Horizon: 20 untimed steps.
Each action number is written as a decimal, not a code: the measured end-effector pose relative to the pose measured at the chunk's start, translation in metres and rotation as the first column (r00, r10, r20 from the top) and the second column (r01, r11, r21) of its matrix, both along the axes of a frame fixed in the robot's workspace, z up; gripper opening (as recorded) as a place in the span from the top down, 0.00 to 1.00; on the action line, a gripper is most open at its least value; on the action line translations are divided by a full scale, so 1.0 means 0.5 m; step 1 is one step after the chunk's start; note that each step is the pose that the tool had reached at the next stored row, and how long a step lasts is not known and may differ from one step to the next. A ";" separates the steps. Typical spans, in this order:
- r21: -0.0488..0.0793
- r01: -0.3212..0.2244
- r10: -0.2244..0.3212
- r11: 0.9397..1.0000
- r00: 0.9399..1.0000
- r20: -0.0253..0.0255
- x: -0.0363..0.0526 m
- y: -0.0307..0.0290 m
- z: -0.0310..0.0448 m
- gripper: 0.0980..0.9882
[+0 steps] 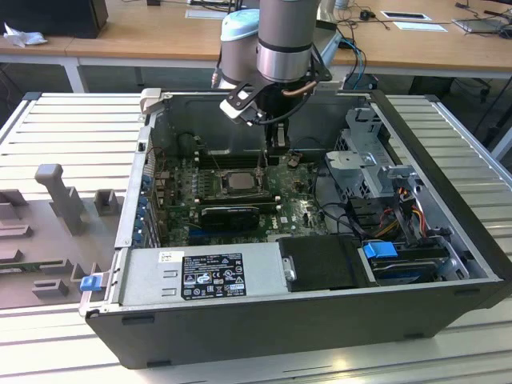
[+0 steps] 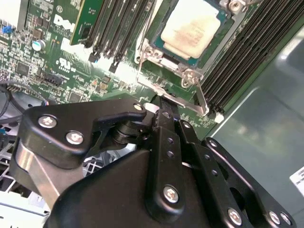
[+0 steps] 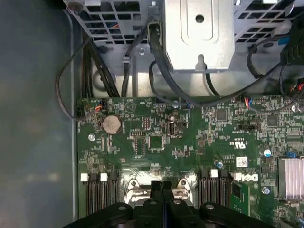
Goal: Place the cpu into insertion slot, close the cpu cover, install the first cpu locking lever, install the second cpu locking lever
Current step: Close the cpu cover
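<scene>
— Where is the cpu to be found?

— The cpu (image 2: 194,24) is seen seated in its socket (image 3: 183,184), near the middle of the motherboard (image 3: 190,142), between the two banks of memory slots (image 2: 247,52). That step is judged done.

— And the cpu cover?

— The cpu cover (image 2: 153,49) appears to be still raised at the socket's edge, leaving the chip's pale top uncovered. Closing is judged to be in hand, though this cannot be fully confirmed.

— How is the gripper placed?

— In the exterior view the gripper (image 1: 265,164) is held down inside the open case (image 1: 320,320), at the socket's edge. In both wrist views the fingers (image 3: 155,187) are pressed together, with no gap and nothing seen clamped between them. In the second wrist view the tips are set at the edge of the raised cpu cover; whether it is touched cannot be made out.

— What is left?

— The lever work is judged to come after the closing of the cover. Whether either lever is latched cannot be told, so both are counted as unfinished.
</scene>
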State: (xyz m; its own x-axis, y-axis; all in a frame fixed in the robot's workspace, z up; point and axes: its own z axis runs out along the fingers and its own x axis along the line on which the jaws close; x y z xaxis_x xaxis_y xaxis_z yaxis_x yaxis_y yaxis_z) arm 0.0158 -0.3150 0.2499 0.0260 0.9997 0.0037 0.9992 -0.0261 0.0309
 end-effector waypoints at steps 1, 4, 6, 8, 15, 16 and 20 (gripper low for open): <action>0.000 0.000 0.000 1.000 1.000 0.000 -0.003 0.000 0.000 0.99; 0.000 0.000 0.000 1.000 1.000 0.000 -0.007 0.000 0.000 0.99; 0.000 0.000 0.000 1.000 1.000 0.000 -0.009 0.000 0.000 0.99; 0.000 0.000 0.000 1.000 1.000 0.000 -0.012 0.000 0.000 0.99; 0.000 0.000 0.000 1.000 1.000 0.000 -0.019 0.000 0.000 0.99; 0.000 0.000 0.000 1.000 1.000 0.000 -0.019 0.000 0.000 0.99; 0.000 0.000 0.000 1.000 1.000 0.000 -0.021 0.000 0.000 0.99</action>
